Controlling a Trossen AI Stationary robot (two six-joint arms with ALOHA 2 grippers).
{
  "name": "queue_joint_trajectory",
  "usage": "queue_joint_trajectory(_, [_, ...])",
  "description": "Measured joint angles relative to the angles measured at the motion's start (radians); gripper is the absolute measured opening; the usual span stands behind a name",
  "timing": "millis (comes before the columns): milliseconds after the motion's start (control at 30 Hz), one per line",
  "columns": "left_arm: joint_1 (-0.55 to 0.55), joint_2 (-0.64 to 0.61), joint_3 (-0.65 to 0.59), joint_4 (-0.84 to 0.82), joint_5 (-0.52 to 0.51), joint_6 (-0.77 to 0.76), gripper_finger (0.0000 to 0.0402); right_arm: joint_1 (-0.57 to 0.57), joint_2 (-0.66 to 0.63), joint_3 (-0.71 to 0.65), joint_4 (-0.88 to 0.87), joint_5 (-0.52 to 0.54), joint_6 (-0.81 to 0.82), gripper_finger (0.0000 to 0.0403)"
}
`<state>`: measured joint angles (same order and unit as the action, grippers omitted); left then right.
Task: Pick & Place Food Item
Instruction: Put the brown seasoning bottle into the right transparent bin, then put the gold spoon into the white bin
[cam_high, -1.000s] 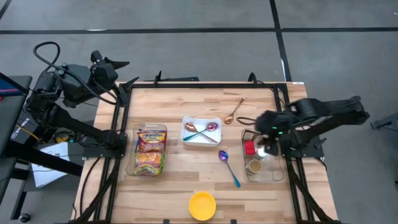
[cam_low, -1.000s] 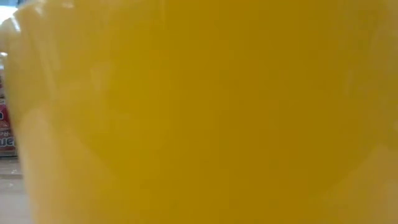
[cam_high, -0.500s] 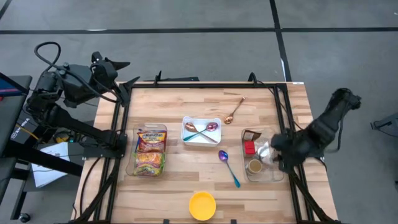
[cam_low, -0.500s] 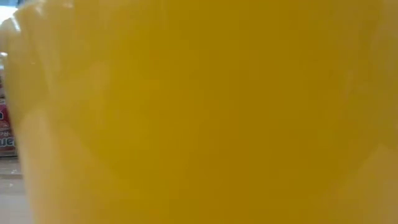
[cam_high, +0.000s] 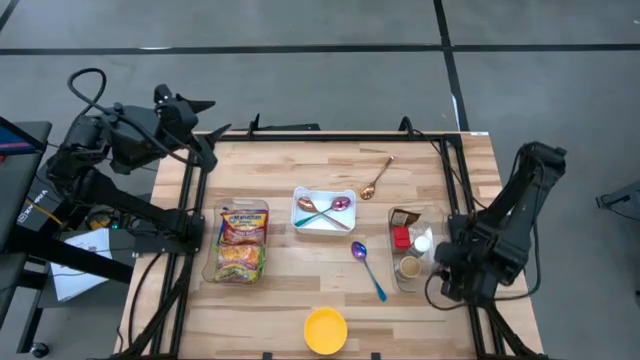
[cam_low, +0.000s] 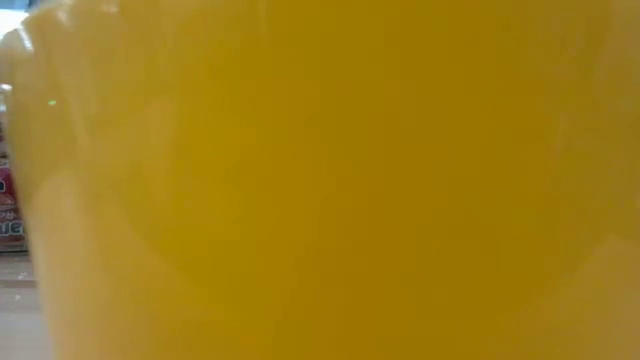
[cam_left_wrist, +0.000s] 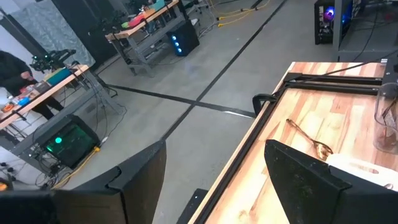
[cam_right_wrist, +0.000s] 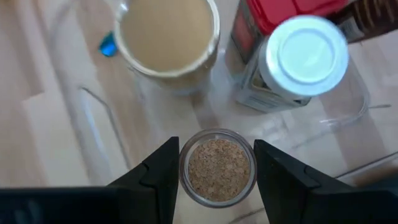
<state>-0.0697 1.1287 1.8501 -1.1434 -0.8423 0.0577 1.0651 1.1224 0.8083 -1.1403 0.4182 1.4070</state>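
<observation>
Pale wooden tabletop (cam_high: 300, 260) sits mid-frame. At its four o'clock edge, the right gripper (cam_right_wrist: 216, 167) clasps a small glass jar of brown granules (cam_right_wrist: 218, 166) above the clear plastic bin (cam_high: 436, 282). Left gripper (cam_left_wrist: 214, 171), fingers spread and empty, hangs at ten o'clock.

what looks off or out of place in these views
The yellow bowl sits at the table's near edge, right against the low camera, so it fills that whole view. Otherwise nothing looks spilled or tipped: the right gripper holds a small glass jar of brown granules upright over the clear bin.
</observation>
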Motion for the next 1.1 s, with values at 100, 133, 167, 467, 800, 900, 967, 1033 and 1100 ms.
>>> queue_joint_trajectory(100, [0.0,0.007,0.0,0.0,-0.003,-0.014,0.0265,0.011,0.022,-0.04,0.027,0.004,0.034,0.0164])
queue_joint_trajectory(133, [0.0,0.008,0.0,0.0,-0.003,-0.017,0.0265,0.012,0.029,-0.052,0.045,0.003,0.034,0.0164])
queue_joint_trajectory(167, [0.0,0.009,0.0,0.0,-0.003,-0.02,0.0265,0.014,0.032,-0.061,0.061,0.003,0.034,0.0164])
queue_joint_trajectory(467, [0.0,0.011,0.0,0.0,-0.007,-0.041,0.0265,-0.003,0.036,-0.141,0.161,0.002,0.029,0.0164])
queue_joint_trajectory(800, [0.0,0.011,0.0,0.0,-0.007,-0.041,0.0265,-0.04,0.036,-0.144,0.197,0.001,-0.053,0.0175])
queue_joint_trajectory(900, [0.0,0.011,0.0,0.0,-0.006,-0.041,0.0265,-0.039,0.036,-0.144,0.2,0.001,-0.053,0.0209])
queue_joint_trajectory(967, [0.0,0.011,0.0,0.0,-0.006,-0.041,0.0265,-0.04,0.036,-0.144,0.2,0.001,-0.053,0.0227])
queue_joint_trajectory(1033, [0.0,0.011,0.0,0.0,-0.006,-0.041,0.0265,-0.04,0.036,-0.144,0.201,0.002,-0.054,0.0234])
queue_joint_trajectory(1100, [0.0,0.011,0.0,0.0,-0.006,-0.041,0.0265,-0.04,0.036,-0.144,0.2,0.002,-0.053,0.0234])
